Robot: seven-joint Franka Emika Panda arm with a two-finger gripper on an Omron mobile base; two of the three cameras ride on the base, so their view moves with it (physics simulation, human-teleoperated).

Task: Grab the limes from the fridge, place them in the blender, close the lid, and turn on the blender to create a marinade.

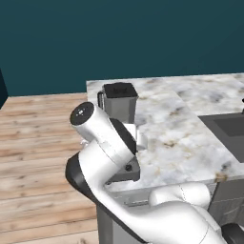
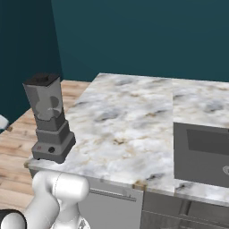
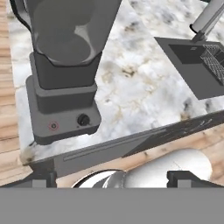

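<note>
Fingers spread wide and empty, short of the blender base.

Two dark fingers (image 3: 113,177), bottom of hand view: fully apart, holding and touching nothing. Grey translucent tapered blender (image 3: 65,70), upper left, on marble tabletop (image 3: 131,87): black square lid (image 2: 41,79) apparently on the jar; contents unclear. Red button (image 3: 53,126) and black knob (image 3: 83,120) face the hand; judged remaining: switching on.

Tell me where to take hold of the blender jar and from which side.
Grip the blender jar by its side handle, coming in level from that side. The jar stands upright and widens toward the rim, so its tapered walls probably offer a poorer hold than the handle.
</note>
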